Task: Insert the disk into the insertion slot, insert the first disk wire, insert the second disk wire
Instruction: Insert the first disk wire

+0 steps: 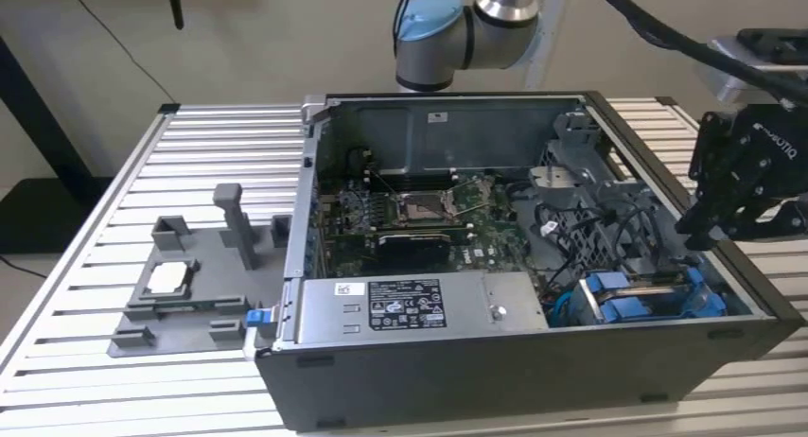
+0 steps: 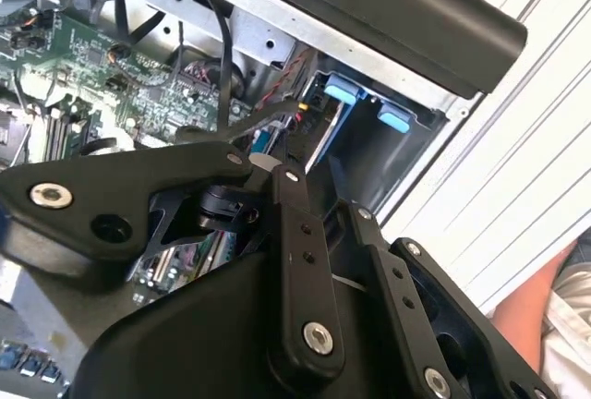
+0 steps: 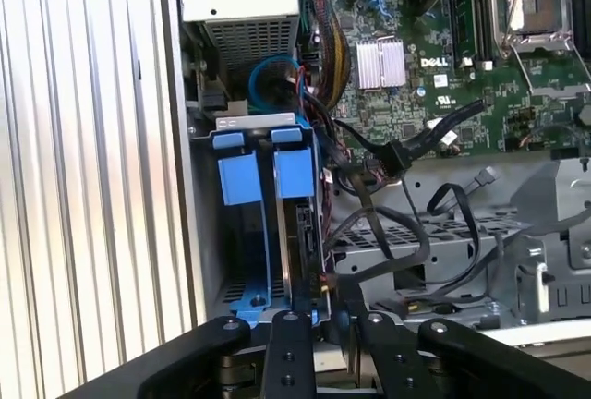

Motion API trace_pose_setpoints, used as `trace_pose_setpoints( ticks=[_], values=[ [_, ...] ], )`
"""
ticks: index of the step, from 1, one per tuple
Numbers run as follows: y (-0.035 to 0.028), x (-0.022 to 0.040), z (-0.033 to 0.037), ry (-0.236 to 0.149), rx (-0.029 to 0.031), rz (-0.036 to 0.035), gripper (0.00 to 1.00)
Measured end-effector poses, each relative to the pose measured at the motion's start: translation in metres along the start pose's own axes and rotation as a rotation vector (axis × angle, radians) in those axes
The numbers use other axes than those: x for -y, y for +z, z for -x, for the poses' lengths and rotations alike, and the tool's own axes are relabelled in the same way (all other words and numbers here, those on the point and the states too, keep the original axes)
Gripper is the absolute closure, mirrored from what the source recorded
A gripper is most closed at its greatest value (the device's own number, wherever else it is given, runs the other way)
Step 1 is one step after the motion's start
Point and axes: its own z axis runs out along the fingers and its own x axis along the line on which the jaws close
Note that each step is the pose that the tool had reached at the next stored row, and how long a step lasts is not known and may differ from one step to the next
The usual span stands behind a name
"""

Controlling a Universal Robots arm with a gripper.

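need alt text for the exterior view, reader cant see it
An open computer case sits on a slatted metal table, its motherboard exposed. The black claw hangs over the case's edge at the exterior view's right, near the blue-tabbed insertion slot.

This looks like a robotics lab or test bench. An open computer case (image 1: 505, 385) sits on a ribbed aluminium table (image 1: 215, 153), with a grey plastic fixture (image 1: 189, 312) beside it. A robot arm (image 1: 442, 35) stands behind, in front of a bare wall (image 1: 278, 40).
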Motion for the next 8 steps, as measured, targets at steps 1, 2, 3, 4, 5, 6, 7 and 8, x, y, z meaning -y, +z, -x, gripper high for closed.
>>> trace_pose_setpoints(
  ticks=[1, 2, 3, 4, 5, 6, 7, 8],
  values=[
    [-0.003, -0.0002, 0.0002, 0.0, 0.0, 0.0, 0.74],
    [-0.0039, -0.0002, 0.0003, 0.0, 0.0, 0.0, 0.74],
    [-0.0038, -0.0002, 0.0003, 0.0, 0.0007, 0.0001, 0.74],
    [-0.0038, -0.0002, 0.0003, 0.0, 0.0011, 0.0001, 0.74],
    [-0.0038, -0.0002, 0.0003, 0.0, 0.0012, 0.0001, 0.74],
    [-0.0038, -0.0002, 0.0005, 0.0, 0.0012, 0.0001, 0.74],
    [-0.0038, -0.0004, 0.0022, 0.0, 0.0011, 0.0001, 0.74],
    [-0.0036, -0.0007, 0.0047, 0.0, 0.001, 0.0001, 0.74]
  ],
)
